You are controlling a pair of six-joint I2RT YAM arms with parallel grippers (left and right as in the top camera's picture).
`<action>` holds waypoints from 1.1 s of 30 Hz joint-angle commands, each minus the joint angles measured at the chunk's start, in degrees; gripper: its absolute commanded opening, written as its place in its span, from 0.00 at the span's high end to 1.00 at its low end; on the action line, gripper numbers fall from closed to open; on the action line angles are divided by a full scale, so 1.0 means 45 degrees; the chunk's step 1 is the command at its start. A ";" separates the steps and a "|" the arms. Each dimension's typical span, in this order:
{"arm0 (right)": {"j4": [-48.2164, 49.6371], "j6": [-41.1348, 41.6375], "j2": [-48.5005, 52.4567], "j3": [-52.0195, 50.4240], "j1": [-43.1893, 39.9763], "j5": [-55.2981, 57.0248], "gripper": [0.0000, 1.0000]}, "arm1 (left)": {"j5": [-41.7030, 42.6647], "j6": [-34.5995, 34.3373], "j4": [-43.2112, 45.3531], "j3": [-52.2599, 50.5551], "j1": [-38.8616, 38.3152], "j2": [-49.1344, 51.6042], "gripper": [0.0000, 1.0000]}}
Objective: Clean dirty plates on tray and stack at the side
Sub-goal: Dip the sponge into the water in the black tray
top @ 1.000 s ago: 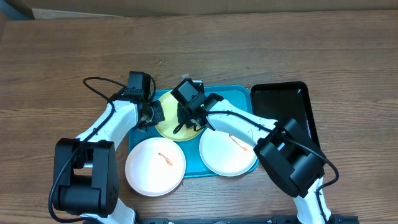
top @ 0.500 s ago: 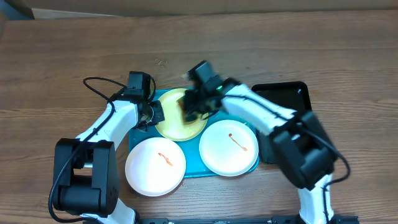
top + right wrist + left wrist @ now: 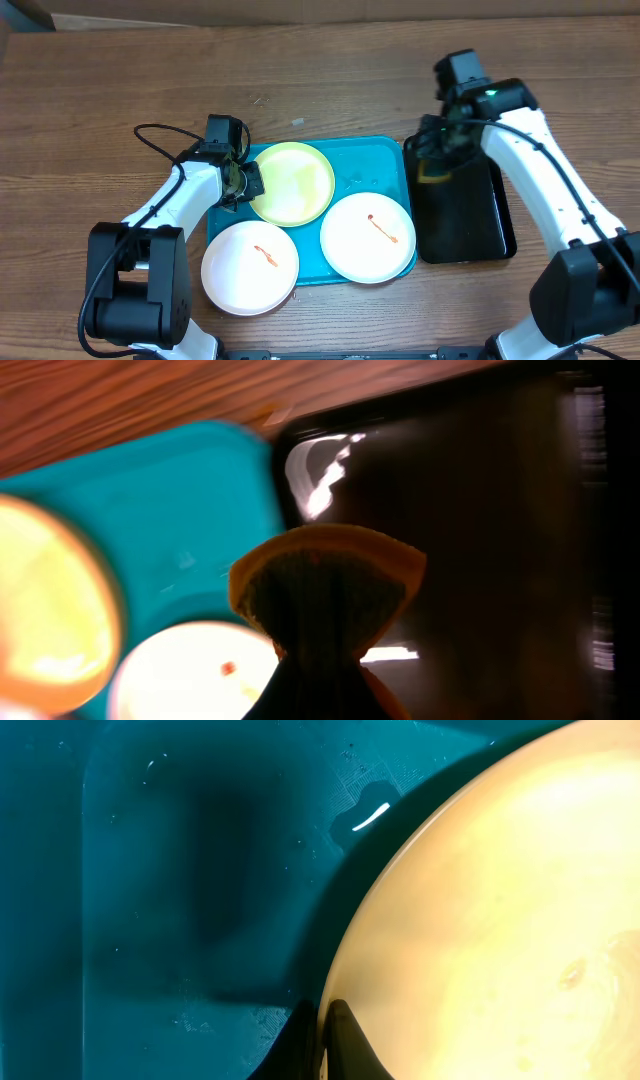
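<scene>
The turquoise tray holds a pale yellow-green plate and a white plate with an orange-red smear. A second smeared white plate overlaps the tray's front left corner. My left gripper is shut on the yellow-green plate's left rim, and the rim sits between the fingers. My right gripper hangs over the black tray, shut on a yellow-edged dark sponge. In the right wrist view the sponge fans out ahead of the gripper.
A narrow black tray lies just right of the turquoise one. A black cable runs along the left arm and loops in the air beside its wrist. Wet streaks show on the turquoise tray floor.
My right arm has swung away from the yellow-green plate to the right, carrying the sponge over the black tray. The left gripper and the three plates have stayed put.
</scene>
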 commanded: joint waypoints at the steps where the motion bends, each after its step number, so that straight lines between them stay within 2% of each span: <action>1: 0.0141 -0.0189 0.0063 -0.0816 -0.0529 0.0865 0.96 | -0.0180 -0.0053 0.0053 0.0287 0.0146 0.0015 0.95; 13: 0.5003 -0.0753 0.0063 -0.5153 -0.0811 0.0913 0.95 | -0.0180 -0.0053 0.0053 0.0287 0.0146 0.0015 0.95; 15: 0.5377 -0.0758 0.0063 -0.5411 -0.0816 0.1030 0.87 | -0.0180 -0.0053 0.0053 0.0287 0.0146 0.0015 0.95; 17: 0.5489 -0.0753 0.0063 -0.5440 -0.0816 0.1185 0.64 | -0.0180 -0.0053 0.0053 0.0287 0.0141 0.0015 0.95; 19: 0.5459 -0.0748 0.0058 -0.5372 -0.0816 0.1175 0.48 | -0.0180 -0.0053 0.0049 0.0287 0.0146 0.0015 0.95; 21: 0.5265 -0.0738 0.0058 -0.5275 -0.0811 0.1015 0.43 | -0.0180 -0.0053 0.0049 0.0287 0.0146 0.0015 0.95; 28: 0.4707 -0.0695 0.0063 -0.5440 -0.0811 0.0291 0.40 | -0.0175 -0.0053 0.0049 0.0287 0.0146 0.0015 0.95; 31: 0.5139 -0.0248 0.0063 -0.6067 -0.0811 0.0296 0.35 | -0.0175 -0.0053 0.0049 0.0287 0.0146 0.0015 0.95; 33: 0.5795 -0.0257 0.0063 -0.6635 -0.0811 0.0330 0.35 | -0.0175 -0.0053 0.0049 0.0287 0.0146 0.0015 0.95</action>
